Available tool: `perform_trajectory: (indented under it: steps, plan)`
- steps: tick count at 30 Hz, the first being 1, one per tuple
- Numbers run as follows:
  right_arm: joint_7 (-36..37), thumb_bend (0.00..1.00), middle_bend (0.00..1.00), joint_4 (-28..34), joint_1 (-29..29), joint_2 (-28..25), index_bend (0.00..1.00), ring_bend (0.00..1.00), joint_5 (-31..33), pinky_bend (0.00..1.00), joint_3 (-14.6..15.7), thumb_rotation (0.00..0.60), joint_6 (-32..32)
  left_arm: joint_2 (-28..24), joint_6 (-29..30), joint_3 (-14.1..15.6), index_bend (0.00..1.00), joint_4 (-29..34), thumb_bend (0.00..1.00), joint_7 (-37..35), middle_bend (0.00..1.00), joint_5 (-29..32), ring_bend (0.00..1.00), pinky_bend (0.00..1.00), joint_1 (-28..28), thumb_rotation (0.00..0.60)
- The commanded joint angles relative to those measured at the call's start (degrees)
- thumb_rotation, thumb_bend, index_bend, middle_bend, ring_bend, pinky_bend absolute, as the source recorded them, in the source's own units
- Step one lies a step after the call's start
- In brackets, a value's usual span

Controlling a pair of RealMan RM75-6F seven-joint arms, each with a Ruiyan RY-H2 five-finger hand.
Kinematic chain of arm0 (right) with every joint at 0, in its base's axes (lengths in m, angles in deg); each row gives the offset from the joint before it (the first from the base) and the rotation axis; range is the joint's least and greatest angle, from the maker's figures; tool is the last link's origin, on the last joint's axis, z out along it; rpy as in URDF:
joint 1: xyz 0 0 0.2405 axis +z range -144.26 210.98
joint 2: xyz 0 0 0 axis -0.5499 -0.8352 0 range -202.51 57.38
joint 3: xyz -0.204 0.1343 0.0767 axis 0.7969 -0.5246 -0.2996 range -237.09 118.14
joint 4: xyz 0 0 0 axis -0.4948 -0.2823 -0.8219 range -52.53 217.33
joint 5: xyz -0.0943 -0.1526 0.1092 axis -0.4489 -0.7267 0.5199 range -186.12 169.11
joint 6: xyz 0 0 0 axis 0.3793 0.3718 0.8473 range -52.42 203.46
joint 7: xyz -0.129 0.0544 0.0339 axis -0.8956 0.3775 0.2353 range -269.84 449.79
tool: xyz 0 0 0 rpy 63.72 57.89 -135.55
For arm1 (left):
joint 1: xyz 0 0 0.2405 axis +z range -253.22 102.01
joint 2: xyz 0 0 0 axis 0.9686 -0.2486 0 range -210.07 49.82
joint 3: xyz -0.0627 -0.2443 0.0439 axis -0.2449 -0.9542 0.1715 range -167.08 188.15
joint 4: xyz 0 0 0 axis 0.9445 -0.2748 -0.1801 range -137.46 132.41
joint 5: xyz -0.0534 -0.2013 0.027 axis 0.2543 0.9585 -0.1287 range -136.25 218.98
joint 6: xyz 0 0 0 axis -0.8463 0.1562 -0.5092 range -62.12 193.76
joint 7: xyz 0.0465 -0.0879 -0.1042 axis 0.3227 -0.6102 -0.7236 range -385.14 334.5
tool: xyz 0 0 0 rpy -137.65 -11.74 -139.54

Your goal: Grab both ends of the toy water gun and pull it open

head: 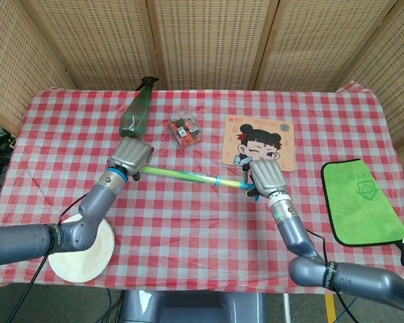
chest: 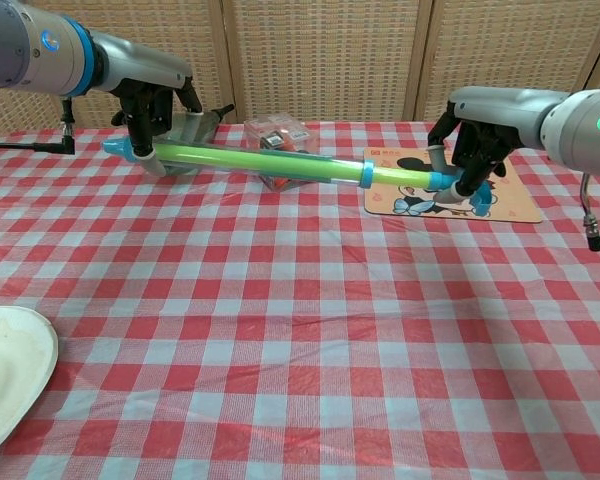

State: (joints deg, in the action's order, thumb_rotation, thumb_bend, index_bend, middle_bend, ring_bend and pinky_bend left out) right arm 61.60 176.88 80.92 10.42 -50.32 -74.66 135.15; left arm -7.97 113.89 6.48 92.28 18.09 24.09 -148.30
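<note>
The toy water gun is a long green tube with blue ends, held level above the checked tablecloth. My left hand grips its left end, where a blue cap sticks out. My right hand grips the right end at the blue collar. A second blue ring sits partway along the tube, with a thinner green section between it and my right hand.
A dark green bottle lies behind my left hand. A clear box of small items and a cartoon mat lie at the back. A green cloth is at the right, a white plate at the front left.
</note>
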Motion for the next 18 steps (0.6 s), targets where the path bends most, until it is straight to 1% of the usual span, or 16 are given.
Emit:
perform_trajectory:
  steps: [1,7,12,18]
  plan:
    - [0.0,0.47,1.00,0.1,0.0,0.0,0.80,1.00,-0.1,0.72,0.1,0.600,0.0,0.2,0.1,0.2,0.51,0.0,0.20,-0.3,0.85,0.0,0.77,0.67,-0.1,0.600]
    - [0.0,0.47,1.00,0.2,0.0,-0.2,0.80,1.00,-0.1,0.72,0.4,0.600,0.3,0.2,0.4,0.4,0.63,0.4,0.36,-0.8,0.85,-0.5,0.77,0.67,-0.2,0.600]
    - [-0.1,0.46,1.00,0.5,-0.2,-0.8,0.80,1.00,0.1,0.72,0.7,0.600,0.5,-0.7,1.5,0.8,0.69,1.7,0.41,-1.3,0.85,-1.1,0.77,0.67,0.3,0.600]
    - [-0.1,0.46,1.00,0.7,-0.3,-1.2,0.80,1.00,0.0,0.72,0.8,0.600,0.8,-2.0,2.1,1.7,0.70,3.0,0.41,-2.1,0.86,-1.8,0.77,0.67,1.3,0.600]
